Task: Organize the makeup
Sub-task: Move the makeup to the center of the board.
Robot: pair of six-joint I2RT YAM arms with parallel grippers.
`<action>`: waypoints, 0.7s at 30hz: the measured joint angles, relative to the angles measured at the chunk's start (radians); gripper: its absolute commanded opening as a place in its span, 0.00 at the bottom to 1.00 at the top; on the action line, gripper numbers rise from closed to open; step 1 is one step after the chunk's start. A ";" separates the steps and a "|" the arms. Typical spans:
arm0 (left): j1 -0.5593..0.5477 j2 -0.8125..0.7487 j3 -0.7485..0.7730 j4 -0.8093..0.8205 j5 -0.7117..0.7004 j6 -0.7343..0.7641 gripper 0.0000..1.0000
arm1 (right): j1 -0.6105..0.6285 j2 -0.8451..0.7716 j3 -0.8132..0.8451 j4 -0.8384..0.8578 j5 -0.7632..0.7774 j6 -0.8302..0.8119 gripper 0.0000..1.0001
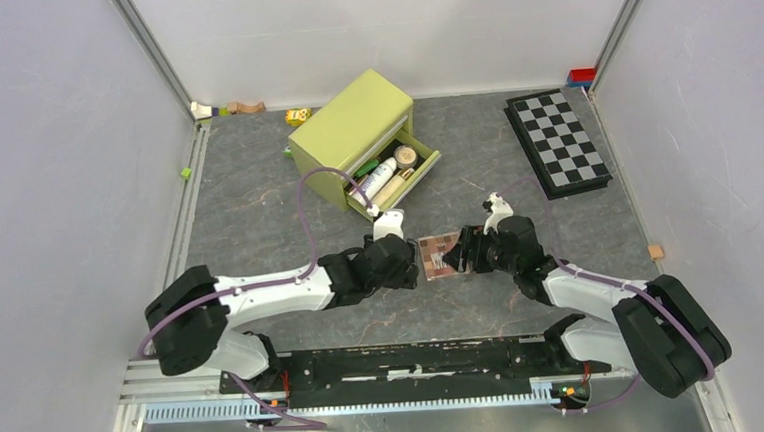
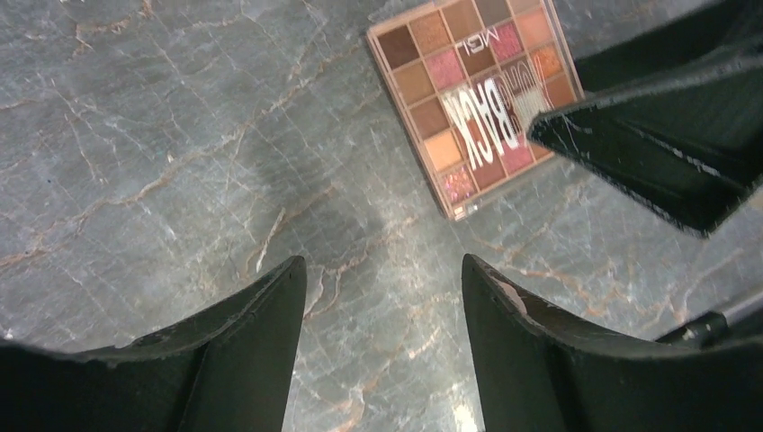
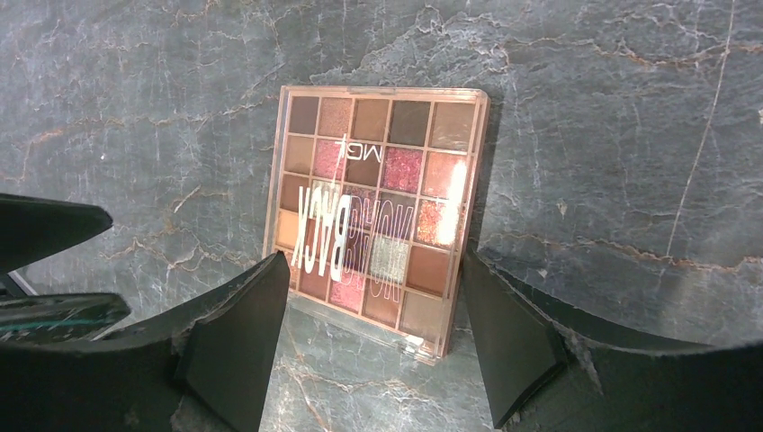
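Observation:
The pink-brown eyeshadow palette (image 1: 439, 256) lies flat on the table between my two grippers. My right gripper (image 1: 468, 251) is open, and its fingertips flank the palette's near end in the right wrist view (image 3: 373, 265), close to both side edges of the palette (image 3: 378, 198). My left gripper (image 1: 411, 264) is open and empty over bare table (image 2: 382, 270), with the palette (image 2: 477, 99) ahead to its right. A white bottle (image 1: 376, 176), a round tan compact (image 1: 406, 155) and other small cosmetics lie in the open drawer (image 1: 426, 173).
The green drawer box (image 1: 352, 123) stands at the back centre. A black-and-white chequered board (image 1: 557, 142) lies at back right. Small toy blocks (image 1: 241, 107) sit along the back wall, and one tan block (image 1: 655, 251) sits at the right edge.

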 measured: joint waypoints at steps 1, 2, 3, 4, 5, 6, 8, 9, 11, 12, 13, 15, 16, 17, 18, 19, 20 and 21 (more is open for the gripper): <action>0.000 0.021 0.011 0.004 -0.009 -0.004 0.73 | 0.002 0.003 0.000 0.005 0.000 0.000 0.78; 0.002 0.037 0.020 0.007 -0.019 -0.008 0.74 | 0.003 0.005 0.000 0.008 0.000 0.000 0.78; 0.003 0.056 0.031 0.014 -0.024 -0.012 0.75 | 0.005 0.006 0.000 0.011 0.001 0.000 0.78; 0.005 0.069 0.037 0.019 -0.026 -0.017 0.77 | 0.005 0.007 0.000 0.011 0.000 0.000 0.78; 0.009 0.084 0.045 0.028 -0.026 -0.020 0.78 | 0.006 0.007 0.000 0.011 0.001 0.000 0.78; 0.013 0.098 0.052 0.037 -0.026 -0.021 0.79 | 0.006 0.007 0.000 0.012 0.001 -0.001 0.78; 0.022 0.129 0.071 0.053 -0.023 -0.029 0.79 | 0.006 0.008 0.000 0.013 0.001 -0.001 0.78; 0.025 0.143 0.077 0.062 -0.021 -0.030 0.79 | 0.006 0.010 0.000 0.015 0.001 -0.001 0.78; 0.032 0.174 0.095 0.079 -0.017 -0.034 0.80 | 0.006 0.013 0.000 0.021 0.000 -0.001 0.78; 0.035 0.186 0.100 0.090 -0.013 -0.037 0.79 | 0.006 0.014 -0.001 0.024 0.000 0.000 0.78; 0.038 0.197 0.103 0.099 -0.010 -0.039 0.78 | 0.006 0.015 -0.002 0.029 0.000 0.000 0.78; 0.044 0.213 0.103 0.120 0.004 -0.045 0.75 | 0.006 0.016 -0.008 0.042 -0.001 0.000 0.77; 0.048 0.222 0.103 0.130 0.012 -0.050 0.74 | 0.006 0.017 -0.011 0.050 -0.002 0.000 0.77; 0.052 0.229 0.103 0.143 0.021 -0.056 0.73 | 0.006 0.018 -0.014 0.055 -0.003 0.000 0.76; 0.055 0.235 0.103 0.153 0.032 -0.058 0.72 | 0.006 0.019 -0.016 0.061 -0.004 0.000 0.76; 0.060 0.243 0.103 0.169 0.042 -0.066 0.70 | 0.006 0.023 -0.017 0.067 -0.005 0.000 0.75; 0.063 0.249 0.103 0.184 0.055 -0.071 0.69 | 0.006 0.024 -0.017 0.071 -0.005 0.000 0.73; 0.064 0.255 0.103 0.195 0.063 -0.077 0.68 | 0.006 0.025 -0.018 0.074 -0.008 0.000 0.72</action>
